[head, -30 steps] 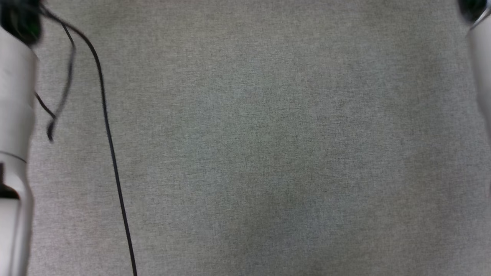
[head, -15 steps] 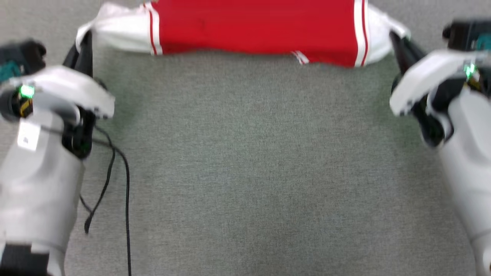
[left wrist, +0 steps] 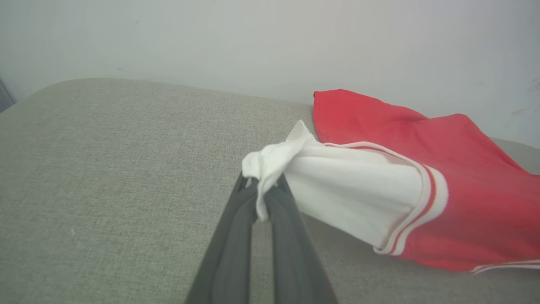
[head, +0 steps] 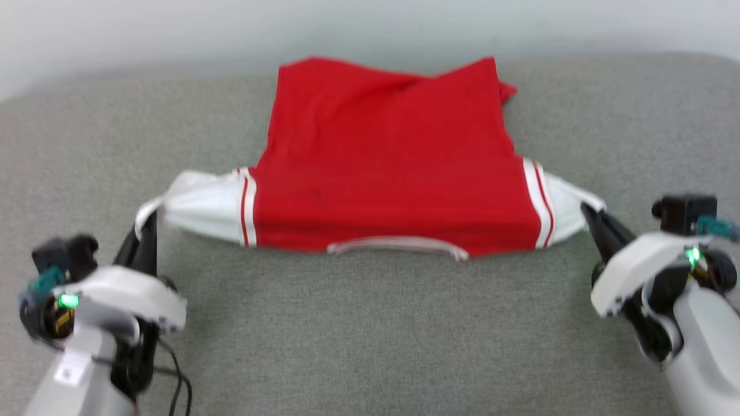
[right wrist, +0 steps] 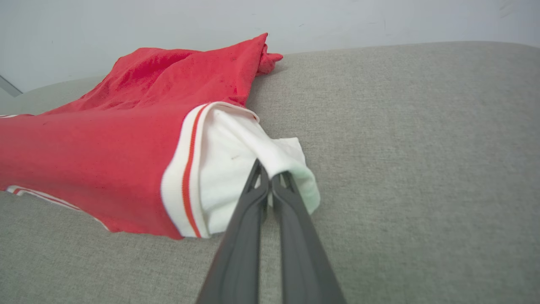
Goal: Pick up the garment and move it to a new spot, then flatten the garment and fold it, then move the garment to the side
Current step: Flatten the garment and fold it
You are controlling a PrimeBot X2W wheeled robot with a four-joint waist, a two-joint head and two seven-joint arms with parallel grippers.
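Grey fabric surface (head: 370, 346), pale wall (head: 173, 29)

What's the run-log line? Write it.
bright red white-sleeved jersey garment: on grey fabric; left gripper: shut on garment; right gripper: shut on garment

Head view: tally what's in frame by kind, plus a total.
garment: 1 (red, white sleeve ends)
grippers: 2 (left gripper and right gripper, each shut on a sleeve end)
black cable: 1
grey fabric surface: 1
Total: 5
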